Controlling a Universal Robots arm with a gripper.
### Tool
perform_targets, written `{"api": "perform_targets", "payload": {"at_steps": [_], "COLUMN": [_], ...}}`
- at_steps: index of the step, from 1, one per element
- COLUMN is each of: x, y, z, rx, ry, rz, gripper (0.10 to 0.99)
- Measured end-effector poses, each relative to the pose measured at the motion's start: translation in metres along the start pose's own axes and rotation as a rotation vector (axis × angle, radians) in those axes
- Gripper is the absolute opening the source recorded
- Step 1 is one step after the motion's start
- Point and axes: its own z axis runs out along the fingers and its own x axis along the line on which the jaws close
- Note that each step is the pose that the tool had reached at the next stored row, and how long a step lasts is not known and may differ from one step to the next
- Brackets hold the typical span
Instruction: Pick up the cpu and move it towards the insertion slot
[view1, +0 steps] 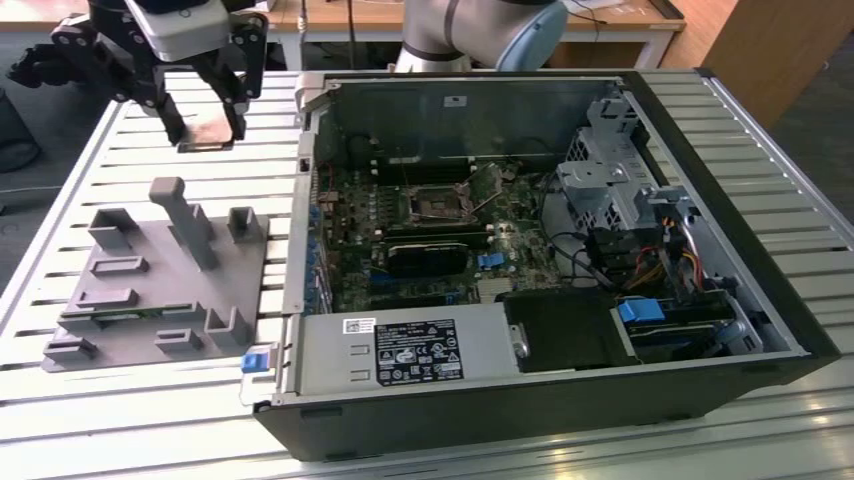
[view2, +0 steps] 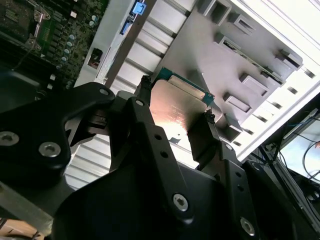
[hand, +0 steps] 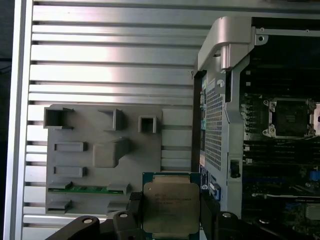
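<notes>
Cpu (hand: 171, 209): flat square chip, silvery top, held between the two black fingers (view2: 150, 135) of the end effector (view2: 175, 117), which is closed on its opposite edges; in both wrist views the chip sits clamped at the fingertips, lifted off the desk (view1: 761, 130). In the exterior view the end effector (view1: 207, 135) hangs above the slatted desk at the exterior view's upper left, beyond the grey plastic fixture (view1: 154, 275) and just outside the open computer case (view1: 561, 250). Insertion slot (view1: 438, 201): dark square socket in a silvery frame on the green motherboard (view1: 427, 240) inside the case, well apart from the chip; in the first wrist view the slot (hand: 291, 118) lies past the case's side wall (hand: 220, 75). Between chip and slot: that metal case wall and its rim. Grey fixture carries upright posts and recesses; a green memory stick (hand: 85, 189) lies in one of its slots. Power supply (view1: 400, 350) occupies the case's near corner.
</notes>
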Motion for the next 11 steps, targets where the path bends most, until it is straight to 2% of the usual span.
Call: {"api": "perform_targets", "payload": {"at_steps": [11], "x": [-0.0169], "y": [0.0003], "z": [-0.0001], "rx": [0.0], "ry": [0.0], "rz": [0.0], "gripper": [0.541]}}
